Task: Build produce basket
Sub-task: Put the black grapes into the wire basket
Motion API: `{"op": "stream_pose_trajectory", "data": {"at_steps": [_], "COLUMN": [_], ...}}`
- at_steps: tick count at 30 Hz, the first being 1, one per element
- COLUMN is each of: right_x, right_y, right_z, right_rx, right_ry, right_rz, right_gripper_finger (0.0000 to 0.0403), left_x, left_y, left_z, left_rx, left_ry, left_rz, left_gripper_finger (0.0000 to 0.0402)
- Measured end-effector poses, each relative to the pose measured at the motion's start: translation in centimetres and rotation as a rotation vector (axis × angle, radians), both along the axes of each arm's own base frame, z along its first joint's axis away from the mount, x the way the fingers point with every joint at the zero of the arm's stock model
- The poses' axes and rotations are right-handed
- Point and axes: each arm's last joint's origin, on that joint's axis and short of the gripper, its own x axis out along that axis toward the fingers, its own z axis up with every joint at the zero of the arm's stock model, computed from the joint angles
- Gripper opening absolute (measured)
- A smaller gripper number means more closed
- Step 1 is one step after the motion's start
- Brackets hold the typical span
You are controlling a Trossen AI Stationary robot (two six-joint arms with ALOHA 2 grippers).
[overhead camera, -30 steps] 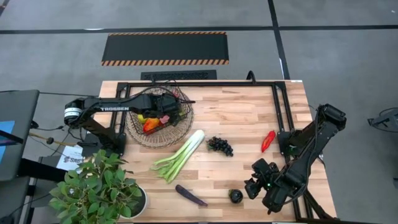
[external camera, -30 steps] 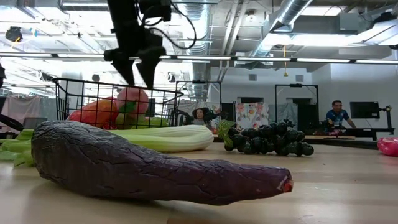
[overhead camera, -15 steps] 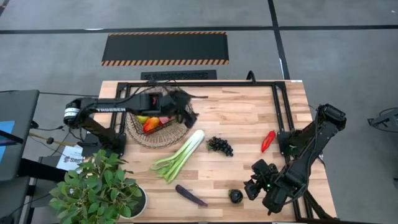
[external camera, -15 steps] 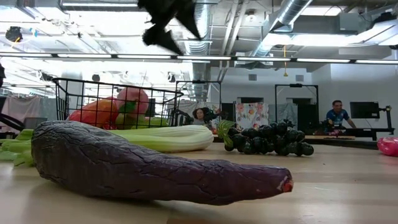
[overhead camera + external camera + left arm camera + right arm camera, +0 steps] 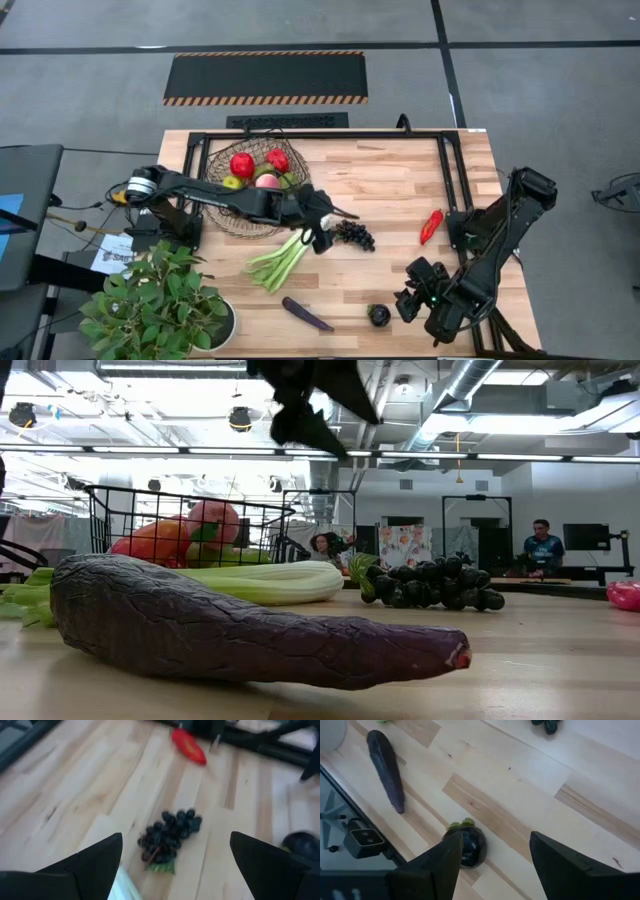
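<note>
Overhead camera straight down, tabletop camera level, both sharing grapes [image 5: 353,234], wrist cameras close

no lettering is showing clearly enough to read in any view. a white paper sheet [image 5: 113,255] is lying off the table at about 10 to 11 o'clock from the potted plant [image 5: 160,308] in the high view, carrying a dark printed mark too small to make out. the black floor mat [image 5: 265,77] at 12 o'clock beyond the table is showing only orange-and-black hazard striping along its long edges, with no words.
</note>
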Motion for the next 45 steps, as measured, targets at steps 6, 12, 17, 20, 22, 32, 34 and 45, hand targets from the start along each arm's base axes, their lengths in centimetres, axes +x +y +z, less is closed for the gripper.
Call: {"op": "stream_pose_trajectory", "data": {"at_steps": [6, 12, 17, 20, 22, 32, 34, 45], "right_x": [-0.3, -0.7, -1.2, -1.3, -1.3, -0.8, -0.8, -0.7], "right_y": [0.2, 0.8, 1.1, 1.2, 1.2, 1.0, 1.0, 0.9], "right_z": [-0.2, -0.2, -0.1, 0.0, 0.0, 0.1, 0.2, 0.3], "right_rx": [-0.003, 0.013, -0.021, -0.065, -0.107, -0.161, -0.175, -0.155], "right_ry": [0.002, -0.014, -0.038, -0.075, -0.105, -0.123, -0.123, -0.104], "right_rz": [0.015, 0.039, 0.07, 0.088, 0.101, 0.14, 0.165, 0.187], "right_gripper_finger": [0.0255, 0.0255, 0.0255, 0.0255, 0.0255, 0.0255, 0.0255, 0.0255], "left_x": [1.3, 1.6, 1.8, 2.0, 2.0, 2.4, 2.5, 2.8], "left_y": [-0.7, -0.9, -1.1, -1.2, -1.3, -1.8, -1.9, -2.4], "left_z": [-2.4, -2.2, -2.0, -2.4, -2.5, -2.8, -2.7, -1.3], "left_rx": [-0.049, -0.078, -0.116, -0.109, -0.106, -0.182, -0.192, -0.252], "left_ry": [0.052, 0.007, -0.017, -0.017, -0.009, -0.039, -0.052, -0.088], "left_rz": [-0.01, -0.007, -0.037, -0.029, -0.029, 0.018, 0.02, -0.027], "left_gripper_finger": [0.0355, 0.0355, 0.0355, 0.0355, 0.0355, 0.0355, 0.0355, 0.0355]}}
